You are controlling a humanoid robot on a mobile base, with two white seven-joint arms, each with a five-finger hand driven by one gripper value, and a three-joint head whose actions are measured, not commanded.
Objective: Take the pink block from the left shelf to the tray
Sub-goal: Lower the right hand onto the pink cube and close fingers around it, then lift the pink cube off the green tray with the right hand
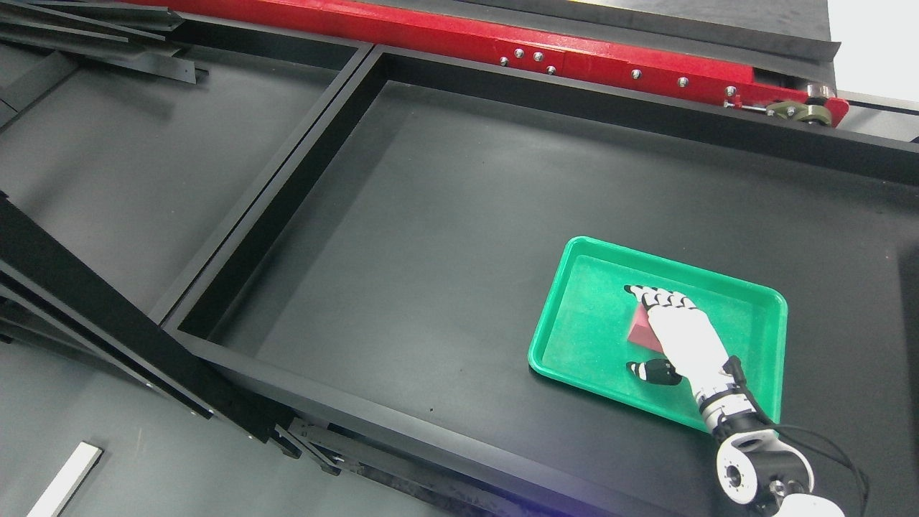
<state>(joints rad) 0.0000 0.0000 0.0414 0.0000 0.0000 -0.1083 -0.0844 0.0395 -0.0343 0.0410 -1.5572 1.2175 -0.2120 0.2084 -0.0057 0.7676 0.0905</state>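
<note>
The pink block (638,329) lies inside the green tray (574,287), which stands on the black table at the right. My right hand (635,329) reaches in from the lower right and hovers over the tray. Its fingers (664,297) are stretched out and the thumb (652,371) is spread wide. The block sits between fingers and thumb, partly hidden under the palm, with gaps showing on both sides. The left arm is out of view.
The tray sits in a large black walled bay (445,215). A raised black divider (287,187) separates it from a second bay at the left. A red beam (546,50) runs along the back. Black frame bars (108,316) cross the lower left.
</note>
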